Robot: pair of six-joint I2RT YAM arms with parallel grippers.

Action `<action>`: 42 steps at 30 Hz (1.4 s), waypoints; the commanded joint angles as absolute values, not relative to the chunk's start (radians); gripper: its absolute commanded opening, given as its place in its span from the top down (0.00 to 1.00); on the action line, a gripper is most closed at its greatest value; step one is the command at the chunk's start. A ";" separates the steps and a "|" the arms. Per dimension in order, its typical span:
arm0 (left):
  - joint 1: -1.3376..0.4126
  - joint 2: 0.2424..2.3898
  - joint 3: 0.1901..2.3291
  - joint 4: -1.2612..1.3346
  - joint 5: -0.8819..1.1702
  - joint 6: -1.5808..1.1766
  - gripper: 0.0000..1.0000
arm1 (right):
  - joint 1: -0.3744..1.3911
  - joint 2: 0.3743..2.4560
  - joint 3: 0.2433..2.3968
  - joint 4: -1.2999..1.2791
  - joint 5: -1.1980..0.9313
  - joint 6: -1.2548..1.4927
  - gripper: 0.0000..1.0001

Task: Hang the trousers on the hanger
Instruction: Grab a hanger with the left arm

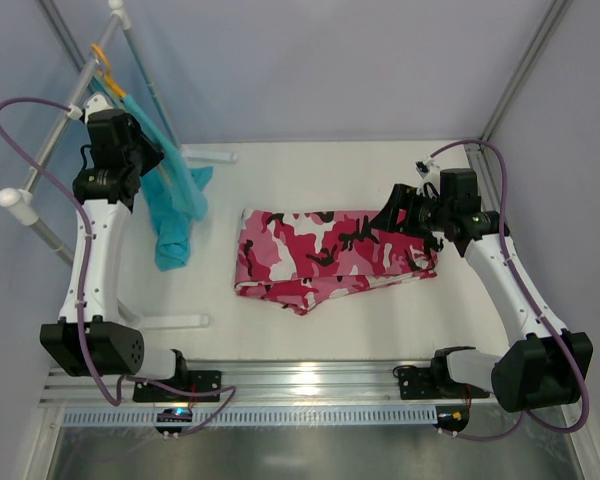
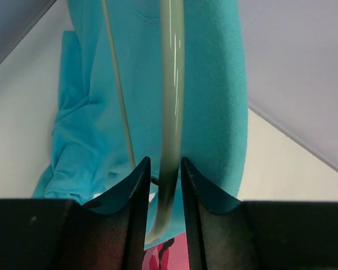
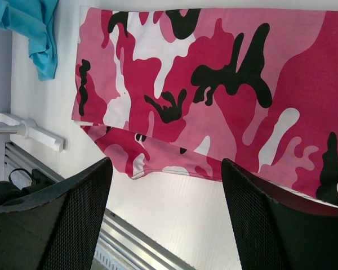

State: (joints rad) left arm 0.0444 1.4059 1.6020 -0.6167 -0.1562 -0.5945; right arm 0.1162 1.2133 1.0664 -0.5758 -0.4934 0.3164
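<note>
The pink camouflage trousers [image 1: 330, 255] lie folded flat mid-table and fill the right wrist view [image 3: 214, 84]. My right gripper [image 1: 395, 215] hovers over their right end, open and empty, its jaws wide apart above the trousers' near hem and bare table [image 3: 166, 191]. My left gripper [image 1: 148, 160] is up at the rack at the back left. In the left wrist view it [image 2: 163, 163] is shut on the pale mint-green hanger [image 2: 172, 84], whose rod runs up between the fingers in front of teal cloth. A bit of the trousers [image 2: 169, 256] shows below.
A plain teal garment [image 1: 180, 215] hangs from the white tube rack [image 1: 40, 165] and trails onto the table, also in the left wrist view [image 2: 214, 84]. An orange hanger [image 1: 100, 55] sits on the rack top. Rack feet [image 1: 210, 155] [image 3: 31, 129] lie on the table. A metal rail [image 1: 300, 385] runs along the near edge.
</note>
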 commanded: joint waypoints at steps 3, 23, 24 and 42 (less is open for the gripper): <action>0.048 1.402 1.631 -0.597 -0.176 -0.584 0.80 | 0.120 1.218 1.071 -0.545 -0.500 0.307 0.20; 0.048 1.364 1.836 -0.684 -0.086 -0.554 1.00 | 0.121 1.181 1.063 -0.554 -0.506 0.322 0.20; 0.048 1.361 1.842 -0.690 -0.081 -0.551 1.00 | 0.121 1.177 1.062 -0.555 -0.506 0.321 0.20; 0.048 1.307 1.902 -0.756 -0.086 -0.486 1.00 | 0.121 1.112 1.040 -0.575 -0.506 0.328 0.20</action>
